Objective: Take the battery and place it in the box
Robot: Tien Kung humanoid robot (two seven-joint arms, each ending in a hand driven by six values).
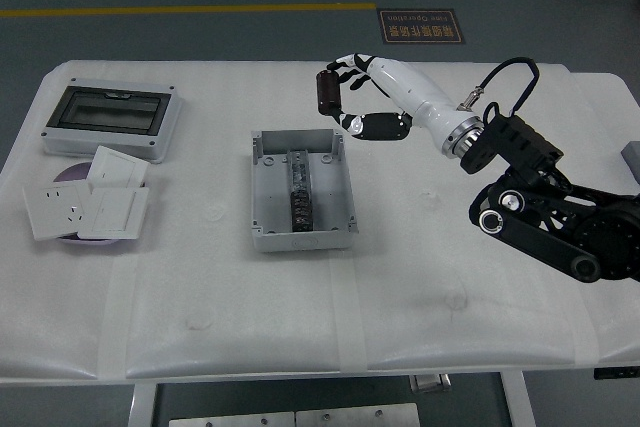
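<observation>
**A:** Checking status, where's the battery [325,93]?

**B:** In the right hand [352,95], upper middle of frame. Dark cylinder, upright, fingers [346,64] curled over the top, thumb [380,125] under. Clamped on it. It's held up in the air, just past the far right corner of the box [301,189], not over the opening yet by my read.

**A:** So pick is done?

**B:** Yes, the battery's off the table [480,347]. Left to do: carry it a bit further to frame left and toward the near edge, lower it, let go. I'd call it past halfway. Box is open, no lid on it, with a dark terminal strip [297,197] down the middle, so the drop has to land on one side of that.

**A:** Left arm?

**B:** Not in frame at all.

**A:** Count of what's out there?

**B:** One battery. One open grey box, centre. One enclosure with a dark window [110,120], upper left. Below it a stack of white wall plates [88,205]: I count three, one showing socket holes [56,194], lying over something purple [70,171], a disc I think, mostly hidden. One grey item clipped by the right edge [631,157], can't tell what. No person at the far side.
</observation>
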